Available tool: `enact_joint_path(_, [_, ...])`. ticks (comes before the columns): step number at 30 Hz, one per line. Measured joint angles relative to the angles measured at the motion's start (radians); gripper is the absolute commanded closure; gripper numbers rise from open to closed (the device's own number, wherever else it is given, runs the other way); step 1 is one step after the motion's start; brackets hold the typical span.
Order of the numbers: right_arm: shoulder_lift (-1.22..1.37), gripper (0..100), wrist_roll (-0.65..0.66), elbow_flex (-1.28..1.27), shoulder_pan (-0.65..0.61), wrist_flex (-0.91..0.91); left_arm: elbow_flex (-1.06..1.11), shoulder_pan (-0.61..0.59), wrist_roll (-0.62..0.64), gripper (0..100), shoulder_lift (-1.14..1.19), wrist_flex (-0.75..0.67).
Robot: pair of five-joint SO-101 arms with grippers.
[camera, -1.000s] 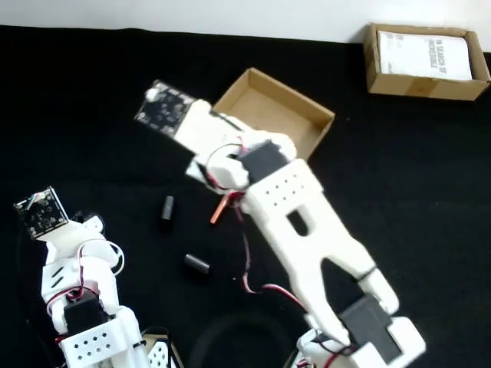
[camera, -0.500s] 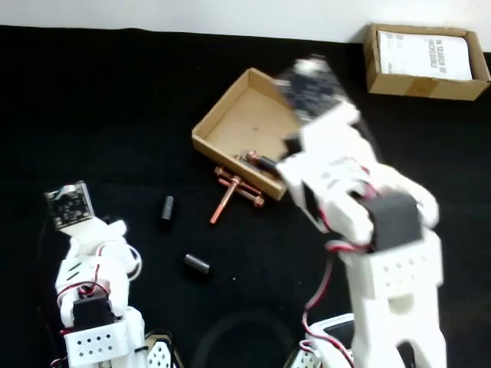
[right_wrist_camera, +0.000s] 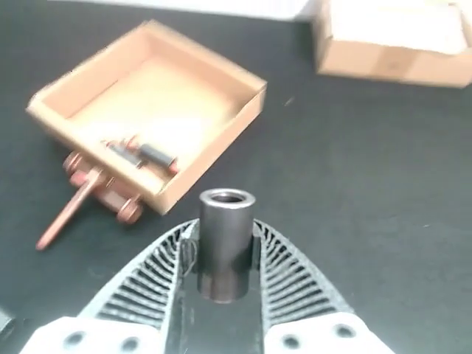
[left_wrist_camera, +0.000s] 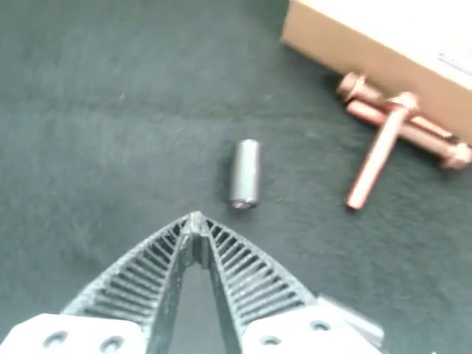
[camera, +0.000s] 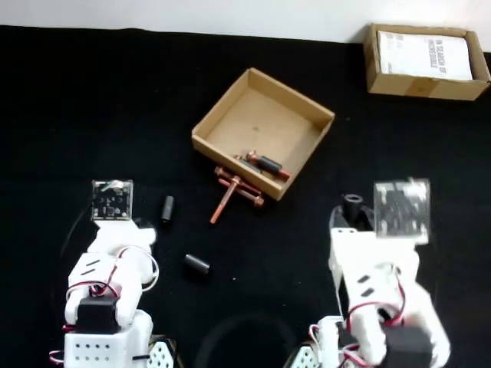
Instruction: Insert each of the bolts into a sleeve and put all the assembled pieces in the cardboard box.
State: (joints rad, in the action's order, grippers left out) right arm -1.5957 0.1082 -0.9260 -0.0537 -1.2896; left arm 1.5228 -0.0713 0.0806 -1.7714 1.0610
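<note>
The left end effector (left_wrist_camera: 195, 221) is over the black tabletop (camera: 92, 100), its ribbed fingers pressed together on nothing. Just ahead of it lies a short dark sleeve (left_wrist_camera: 245, 173), and a second sleeve (camera: 197, 265) lies nearer the arms' bases. Right of these, copper bolts (camera: 234, 192), 3 as far as I can tell, lie crossed against the outer wall of the cardboard box (camera: 261, 123). Inside the box, by that wall, rest 2 assembled pieces (camera: 265, 163). Right of the box, the right end effector (right_wrist_camera: 225, 232) is clamped on a third sleeve (right_wrist_camera: 226, 210), upright with its bore upward. Far right sits another carton (camera: 414, 87) holding a paper sheet (camera: 424, 55).
</note>
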Motion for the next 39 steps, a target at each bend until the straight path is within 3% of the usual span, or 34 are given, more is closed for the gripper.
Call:
enact_joint_path(4, [-0.203,99.2,0.000,-0.222,0.087,0.135,-0.058,0.069,0.000,99,0.000,0.035])
enact_joint_path(15, [-0.204,99.2,0.000,-0.575,0.296,0.503,-0.167,0.129,-0.043,99,0.055,0.063])
enact_joint_path(23, [-0.203,99.2,0.000,-0.744,0.302,0.730,-0.448,0.180,-0.043,99,0.436,0.063])
enact_joint_path(34, [-0.203,99.2,0.000,-0.744,0.361,0.835,-0.687,0.391,-0.040,99,0.924,0.063])
enact_joint_path(39, [-0.203,99.2,0.000,-0.744,0.439,0.876,-0.756,0.394,0.015,84,1.142,0.028])
